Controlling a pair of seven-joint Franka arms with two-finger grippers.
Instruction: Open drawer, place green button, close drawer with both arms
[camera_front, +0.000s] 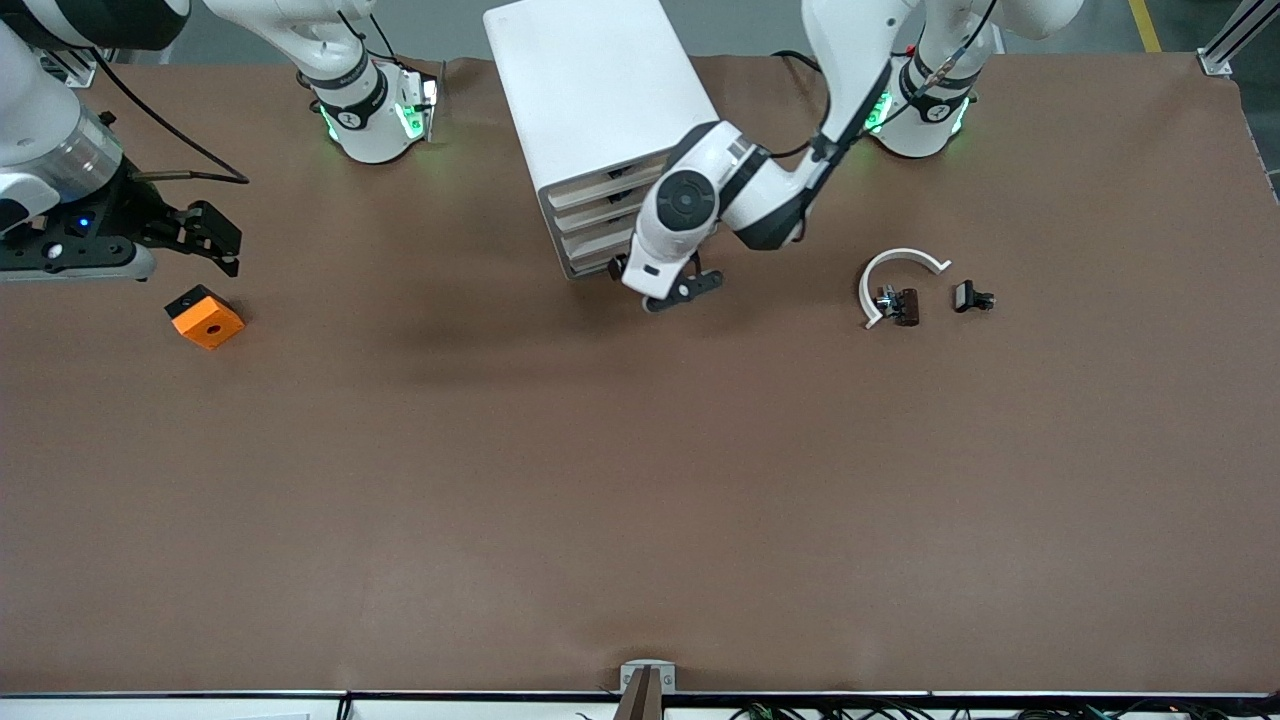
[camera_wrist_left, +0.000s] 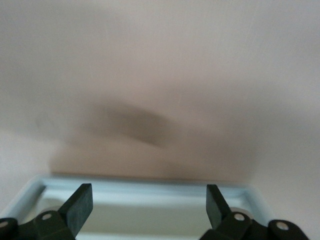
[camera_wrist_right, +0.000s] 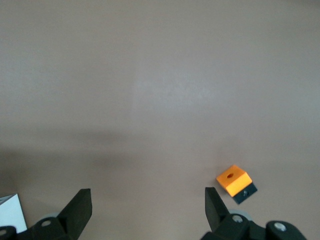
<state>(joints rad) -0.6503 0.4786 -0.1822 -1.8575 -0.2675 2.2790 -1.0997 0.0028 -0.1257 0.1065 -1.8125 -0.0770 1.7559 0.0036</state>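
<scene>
The white cabinet (camera_front: 598, 90) stands at the robots' edge of the table. Its lowest drawer (camera_front: 592, 264) looks flush with the three above it. My left gripper (camera_front: 688, 287) is open and empty, low in front of the drawer fronts. In the left wrist view its open fingers (camera_wrist_left: 80, 206) frame a white-rimmed pale edge (camera_wrist_left: 150, 184). The tiny dark button (camera_front: 972, 296) lies on the table toward the left arm's end. My right gripper (camera_front: 212, 240) is open and empty at the right arm's end, seen open in its wrist view (camera_wrist_right: 148, 197).
An orange square block (camera_front: 205, 316) lies by the right gripper and shows in the right wrist view (camera_wrist_right: 235, 183). A dark brown part (camera_front: 905, 306) with a white arc (camera_front: 898, 262) lies beside the button. The brown table (camera_front: 640, 480) is wide.
</scene>
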